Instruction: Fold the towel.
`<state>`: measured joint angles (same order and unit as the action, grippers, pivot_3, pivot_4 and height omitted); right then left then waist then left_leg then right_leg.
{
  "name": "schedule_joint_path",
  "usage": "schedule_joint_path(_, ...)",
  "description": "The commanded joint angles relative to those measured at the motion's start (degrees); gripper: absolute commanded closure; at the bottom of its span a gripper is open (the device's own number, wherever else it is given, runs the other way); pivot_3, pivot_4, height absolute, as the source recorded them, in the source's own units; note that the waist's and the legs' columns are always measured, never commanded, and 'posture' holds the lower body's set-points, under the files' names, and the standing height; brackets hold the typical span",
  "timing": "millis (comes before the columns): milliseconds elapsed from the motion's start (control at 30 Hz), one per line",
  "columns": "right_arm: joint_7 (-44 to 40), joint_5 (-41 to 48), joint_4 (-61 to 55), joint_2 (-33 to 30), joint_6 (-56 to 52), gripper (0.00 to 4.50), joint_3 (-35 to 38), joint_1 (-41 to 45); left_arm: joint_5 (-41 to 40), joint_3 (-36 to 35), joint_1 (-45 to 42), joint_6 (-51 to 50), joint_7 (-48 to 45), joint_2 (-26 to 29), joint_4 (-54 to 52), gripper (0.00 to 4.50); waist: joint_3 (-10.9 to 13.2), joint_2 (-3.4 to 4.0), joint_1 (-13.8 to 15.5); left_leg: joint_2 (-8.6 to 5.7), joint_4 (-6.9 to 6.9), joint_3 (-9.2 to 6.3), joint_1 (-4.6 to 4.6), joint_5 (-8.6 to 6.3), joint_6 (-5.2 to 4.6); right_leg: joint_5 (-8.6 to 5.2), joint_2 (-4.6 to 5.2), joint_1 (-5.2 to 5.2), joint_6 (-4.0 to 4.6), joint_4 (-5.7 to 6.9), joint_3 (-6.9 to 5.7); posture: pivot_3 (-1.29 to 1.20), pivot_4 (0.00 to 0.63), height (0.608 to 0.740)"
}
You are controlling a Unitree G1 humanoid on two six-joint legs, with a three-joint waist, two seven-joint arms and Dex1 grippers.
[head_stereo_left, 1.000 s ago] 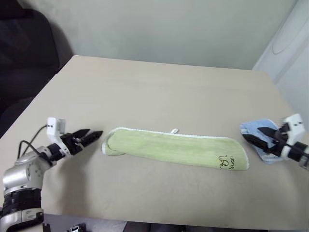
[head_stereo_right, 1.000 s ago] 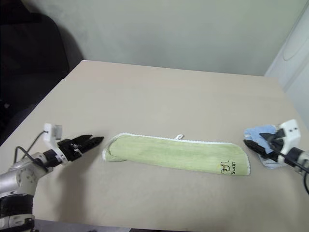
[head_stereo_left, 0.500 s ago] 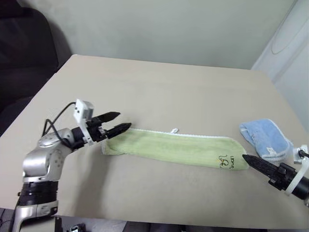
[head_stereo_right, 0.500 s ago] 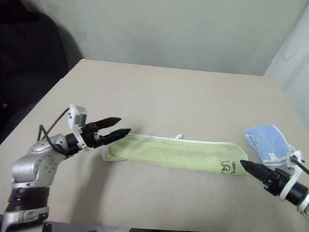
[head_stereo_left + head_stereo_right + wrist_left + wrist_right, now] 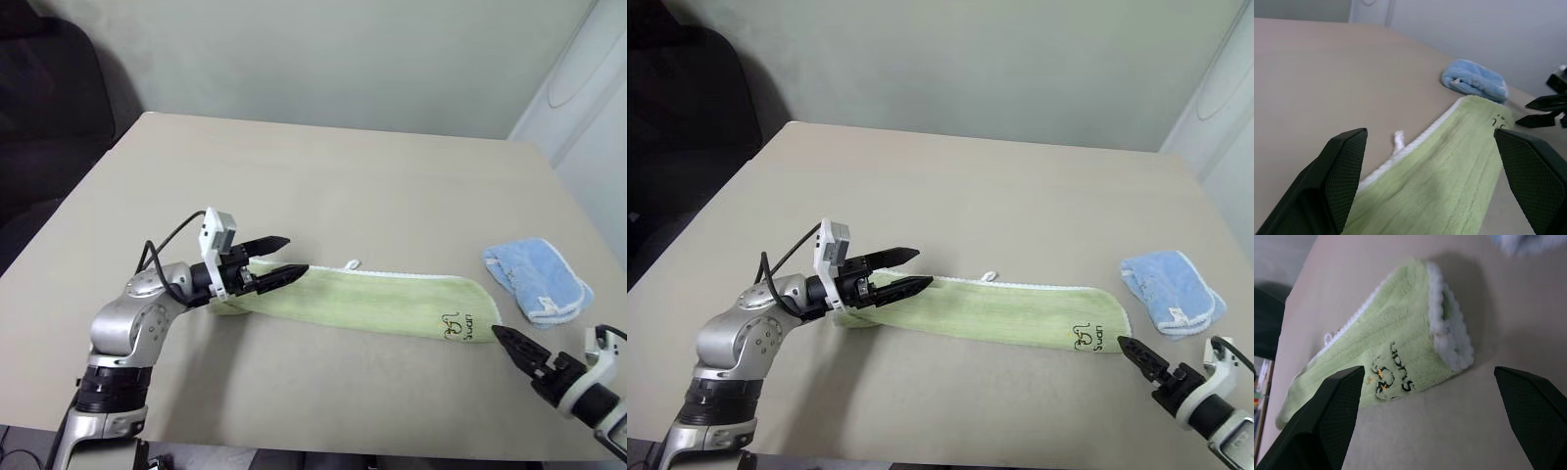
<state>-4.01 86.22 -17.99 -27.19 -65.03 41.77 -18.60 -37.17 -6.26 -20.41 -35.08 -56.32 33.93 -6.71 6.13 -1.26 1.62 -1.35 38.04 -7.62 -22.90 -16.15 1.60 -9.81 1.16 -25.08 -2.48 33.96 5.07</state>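
Left gripper (image 5: 279,258) swung in over the towel's (image 5: 382,304) left end and right gripper (image 5: 511,345) dropped back near its logo end, both wide open and empty; towel lies folded lengthwise mid-table, so I next pinch the logo end.

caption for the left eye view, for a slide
Open left gripper over one end of the folded towel; open right gripper near the other.
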Motion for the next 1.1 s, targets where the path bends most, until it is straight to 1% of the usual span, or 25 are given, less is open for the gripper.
schedule_joint_path(33, 2.54, 1.85, 1.08, 1.18, 2.79, 0.02, -3.0, 1.91, -1.8, -0.89, 0.57, -0.71, 0.76, -0.11, -3.73, 0.0, -0.03, -0.02, -0.05, 0.01, 0.0, 0.0, 0.0, 0.0, 0.0, 0.01, 0.0, 0.0, -0.03, 0.0, 0.0, 0.0, 0.15, 0.74)
schedule_joint_path(167, 4.87, 1.35, 4.13, 2.68, 5.05, 0.02, -6.39, 4.86, -2.89, -1.75, 1.62, -1.61, 2.05, 0.0, -5.49, 0.0, -0.2, -0.36, -0.62, 0.05, -0.01, 0.01, 0.0, -0.02, 0.03, 0.03, -0.01, 0.04, -0.05, 0.0, -0.03, 0.0, 0.15, 0.74)
schedule_joint_path(333, 5.36, -0.49, 7.15, 4.03, 7.3, 0.02, -10.08, 8.32, -3.95, -2.14, 2.8, -2.3, 3.46, 0.25, -7.35, 0.0, -0.43, -0.81, -1.58, 0.1, 0.0, 0.01, 0.09, -0.06, 0.1, 0.03, -0.01, 0.11, -0.06, -0.04, -0.07, 0.0, 0.15, 0.74)
schedule_joint_path(467, 5.9, -0.86, 7.64, 5.03, 8.31, 0.02, -12.18, 10.08, -4.44, -2.28, 3.23, -2.41, 4.36, 0.48, -8.05, 0.0, -0.49, -0.98, -1.86, 0.12, 0.0, 0.01, 0.17, -0.13, 0.17, 0.04, -0.01, 0.11, -0.04, -0.03, -0.08, 0.0, 0.15, 0.74)
schedule_joint_path(533, 5.77, -1.22, 7.88, 5.29, 8.57, 0.02, -12.72, 10.24, -4.56, -2.27, 3.24, -2.37, 4.61, 0.6, -8.04, 0.0, -0.53, -1.05, -1.86, 0.11, 0.0, 0.01, 0.44, -0.17, 0.17, 0.06, -0.01, 0.1, -0.02, -0.03, -0.07, 0.0, 0.15, 0.74)
schedule_joint_path(600, 5.5, -1.44, 8.11, 5.52, 8.77, 0.02, -13.28, 10.39, -4.57, -2.25, 3.21, -2.26, 4.83, 0.7, -7.99, 0.0, -0.55, -1.08, -1.88, 0.11, 0.0, 0.02, 0.48, -0.26, 0.19, 0.12, -0.01, 0.12, 0.0, -0.02, -0.08, 0.0, 0.15, 0.74)
schedule_joint_path(667, 5.6, -1.36, 7.82, 5.63, 9.06, 0.4, -13.67, 10.56, -4.6, -2.22, 3.11, -2.22, 4.88, 0.74, -7.94, 0.0, -0.56, -1.09, -1.89, 0.12, -0.01, 0.02, 0.46, -0.35, 0.22, 0.12, -0.01, 0.15, 0.0, -0.01, -0.08, 0.0, 0.15, 0.74)
schedule_joint_path(733, 5.66, -1.23, 7.47, 5.54, 9.3, 0.94, -13.87, 10.58, -4.56, -2.18, 2.96, -2.14, 4.84, 0.78, -7.72, 0.0, -0.56, -1.08, -1.89, 0.13, -0.06, 0.02, 0.45, -0.39, 0.23, 0.11, -0.01, 0.15, -0.01, -0.01, -0.08, 0.0, 0.15, 0.74)
schedule_joint_path(833, 5.5, 0.08, 6.34, 4.49, 9.58, 2.11, -12.57, 9.35, -4.41, -2.16, 2.52, -1.93, 4.8, 0.84, -7.17, 0.0, -0.57, -1.0, -1.78, 0.16, -0.07, 0.01, 0.62, -0.44, 0.24, 0.12, -0.01, 0.09, 0.0, 0.0, -0.1, 0.0, 0.15, 0.74)
schedule_joint_path(967, 4.95, 0.51, 4.51, 2.74, 10.11, 3.54, -11.22, 7.91, -4.3, -2.04, 2.15, -1.63, 4.78, 0.66, -6.48, 0.0, -0.64, -0.65, -1.25, 0.15, -0.08, 0.0, 0.58, -0.61, 0.19, 0.15, 0.0, 0.1, 0.05, 0.04, -0.09, 0.0, 0.15, 0.74)
schedule_joint_path(1033, 4.33, 0.7, 2.59, 1.18, 10.39, 4.18, -10.34, 7.19, -4.2, -1.95, 2.09, -1.49, 4.87, 0.45, -6.2, 0.0, -0.65, -0.6, -1.03, 0.14, -0.08, 0.01, 0.61, -0.68, 0.18, 0.14, -0.01, 0.15, 0.04, 0.03, -0.1, 0.0, 0.15, 0.74)
schedule_joint_path(1067, 3.33, 0.02, 0.84, -0.38, 10.29, 4.45, -9.96, 6.53, -4.12, -1.96, 2.12, -1.4, 4.97, 0.33, -6.01, 0.0, -0.63, -0.53, -0.93, 0.11, -0.07, 0.01, 0.59, -0.69, 0.16, 0.13, 0.01, 0.16, 0.01, 0.01, -0.1, 0.0, 0.15, 0.74)
schedule_joint_path(1100, 2.15, -0.65, -0.95, -2.08, 10.22, 4.45, -9.49, 5.78, -4.08, -2.03, 2.23, -1.33, 5.08, 0.24, -5.92, 0.0, -0.61, -0.43, -0.83, 0.08, -0.03, 0.01, 0.58, -0.69, 0.15, 0.12, 0.04, 0.15, 0.0, 0.0, -0.09, 0.0, 0.15, 0.74)
